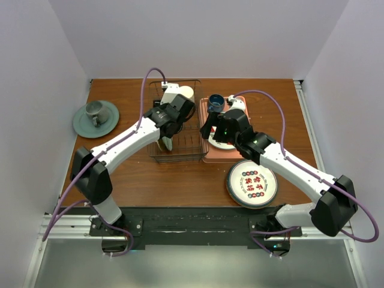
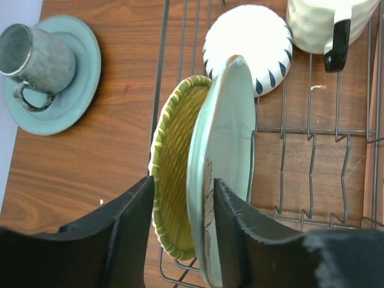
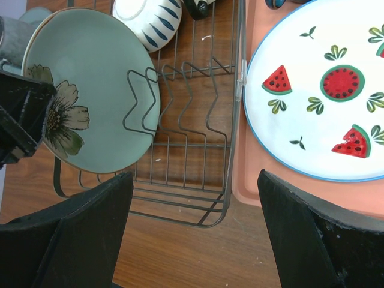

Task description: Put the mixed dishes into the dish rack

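The mint-green plate (image 2: 225,126) stands on edge in the dish rack (image 2: 300,130), its edge running 12 to 6, just beside the yellow textured plate (image 2: 177,150). The left claw (image 2: 183,182) straddles both; whether it pinches cannot be told. The right claw (image 3: 195,174) hangs spread wide, empty. From above, the dark-rimmed patterned plate (image 1: 252,184) lies flat on the surface (image 1: 180,186) at that claw's 5 o'clock, nearer the right arm, so probably its pick.

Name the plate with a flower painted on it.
The mint-green plate, on edge in the dish rack beside the yellow textured plate. The plate on the pink tray shows watermelon; the dark-rimmed plate on the table, a patterned centre.
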`<move>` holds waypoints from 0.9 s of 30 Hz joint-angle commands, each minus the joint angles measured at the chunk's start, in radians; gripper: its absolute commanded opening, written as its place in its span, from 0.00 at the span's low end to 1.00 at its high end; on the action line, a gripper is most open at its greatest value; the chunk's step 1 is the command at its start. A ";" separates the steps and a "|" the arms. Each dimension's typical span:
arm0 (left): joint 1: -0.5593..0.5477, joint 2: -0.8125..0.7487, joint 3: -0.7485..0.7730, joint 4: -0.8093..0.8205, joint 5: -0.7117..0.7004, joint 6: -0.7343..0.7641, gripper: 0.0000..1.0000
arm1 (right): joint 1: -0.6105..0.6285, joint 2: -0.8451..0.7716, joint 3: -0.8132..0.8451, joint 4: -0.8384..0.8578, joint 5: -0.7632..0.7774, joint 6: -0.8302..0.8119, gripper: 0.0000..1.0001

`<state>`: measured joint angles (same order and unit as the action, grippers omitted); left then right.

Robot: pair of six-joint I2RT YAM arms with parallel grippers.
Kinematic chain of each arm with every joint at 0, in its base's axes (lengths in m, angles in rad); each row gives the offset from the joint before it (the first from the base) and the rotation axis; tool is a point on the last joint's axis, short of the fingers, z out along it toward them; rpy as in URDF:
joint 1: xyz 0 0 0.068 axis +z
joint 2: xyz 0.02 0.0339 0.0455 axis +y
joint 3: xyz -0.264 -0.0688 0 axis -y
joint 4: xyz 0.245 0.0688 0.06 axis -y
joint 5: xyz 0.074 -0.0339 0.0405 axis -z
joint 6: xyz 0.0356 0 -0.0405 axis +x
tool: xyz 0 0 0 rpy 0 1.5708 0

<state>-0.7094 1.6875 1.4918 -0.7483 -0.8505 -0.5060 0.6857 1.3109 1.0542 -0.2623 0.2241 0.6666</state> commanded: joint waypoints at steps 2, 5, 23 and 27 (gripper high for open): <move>-0.005 -0.069 0.001 0.050 -0.050 -0.031 0.56 | -0.005 -0.012 -0.008 0.034 -0.008 0.014 0.88; -0.005 -0.091 0.016 0.044 -0.045 -0.025 0.58 | -0.005 -0.019 -0.010 0.034 -0.015 0.016 0.89; -0.009 -0.361 -0.154 0.305 0.658 0.156 0.78 | -0.029 -0.200 -0.198 -0.125 0.314 0.068 0.99; -0.054 -0.350 -0.197 0.368 0.746 0.126 0.79 | -0.069 -0.278 -0.261 -0.201 0.368 0.110 0.99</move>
<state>-0.7204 1.3273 1.3315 -0.4904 -0.3103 -0.3832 0.6502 1.1080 0.8371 -0.3721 0.4587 0.7109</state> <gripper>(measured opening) 0.780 0.986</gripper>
